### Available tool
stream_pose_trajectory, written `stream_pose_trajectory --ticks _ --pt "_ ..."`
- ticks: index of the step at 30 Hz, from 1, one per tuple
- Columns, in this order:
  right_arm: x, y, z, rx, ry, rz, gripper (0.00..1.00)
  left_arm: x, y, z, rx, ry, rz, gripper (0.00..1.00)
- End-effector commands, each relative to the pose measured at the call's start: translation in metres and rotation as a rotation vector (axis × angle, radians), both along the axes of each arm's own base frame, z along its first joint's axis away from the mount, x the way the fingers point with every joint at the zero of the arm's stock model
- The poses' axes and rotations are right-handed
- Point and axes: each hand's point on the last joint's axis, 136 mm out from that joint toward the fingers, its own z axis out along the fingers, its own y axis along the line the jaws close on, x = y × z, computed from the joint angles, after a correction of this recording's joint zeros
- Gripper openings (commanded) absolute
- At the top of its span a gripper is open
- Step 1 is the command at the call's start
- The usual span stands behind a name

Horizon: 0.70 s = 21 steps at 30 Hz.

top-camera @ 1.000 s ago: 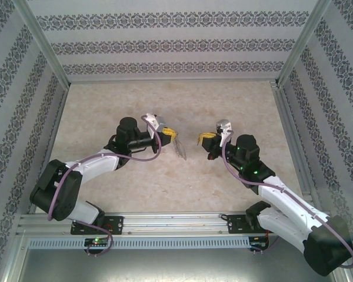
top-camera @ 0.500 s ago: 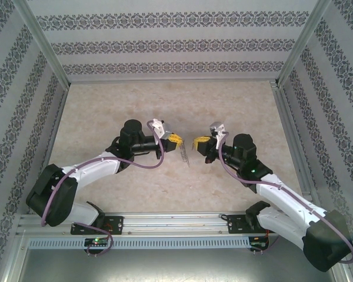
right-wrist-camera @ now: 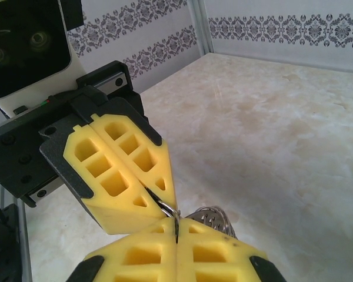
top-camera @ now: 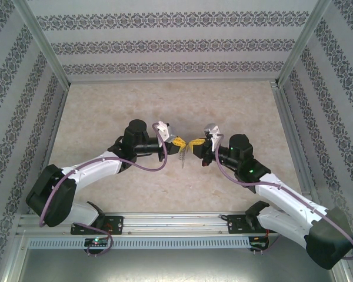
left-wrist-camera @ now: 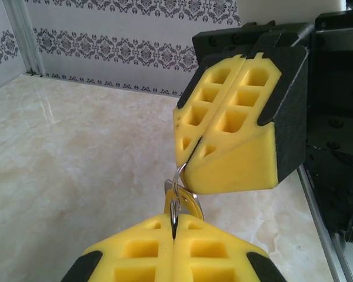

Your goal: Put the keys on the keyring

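Gap between your pincers has just closed: the left pincer (top-camera: 177, 142), clamped on the keyring (left-wrist-camera: 175, 207) with its chain (right-wrist-camera: 213, 218) dangling, now meets tip to tip, above the counter (top-camera: 106, 106), the right pincer (top-camera: 193, 144), shut on what seems the tiny key (right-wrist-camera: 175, 225), so threading comes next.

Your left arm (top-camera: 94, 167) and right arm (top-camera: 288, 202) wear white shells between black joint housings, with purple cables (top-camera: 146, 168) looped alongside. The left gripper (top-camera: 179, 143) and right gripper (top-camera: 193, 144) carry yellow wedge fingers (left-wrist-camera: 235, 117) moulded with square pockets. A green light (top-camera: 251, 171) dots the right arm.
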Motion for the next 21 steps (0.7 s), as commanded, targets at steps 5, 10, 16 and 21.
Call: stream_pose_trajectory --ticks 5,10,16,21 --pt "-0.003 0.007 0.018 0.011 -0.05 0.029 0.0 -0.007 -0.006 0.021 -0.016 -0.075 -0.031 0.0" --pt "-0.004 0.01 0.019 0.008 -0.054 0.036 0.0 -0.007 -0.007 0.02 -0.013 -0.074 -0.033 0.0" --pt "-0.002 0.012 0.017 -0.004 -0.051 0.033 0.0 -0.007 -0.007 0.021 -0.013 -0.083 -0.036 0.0" --pt "0.0 0.014 0.013 -0.016 -0.042 0.035 0.0 -0.009 -0.007 0.024 -0.017 -0.092 -0.038 0.0"
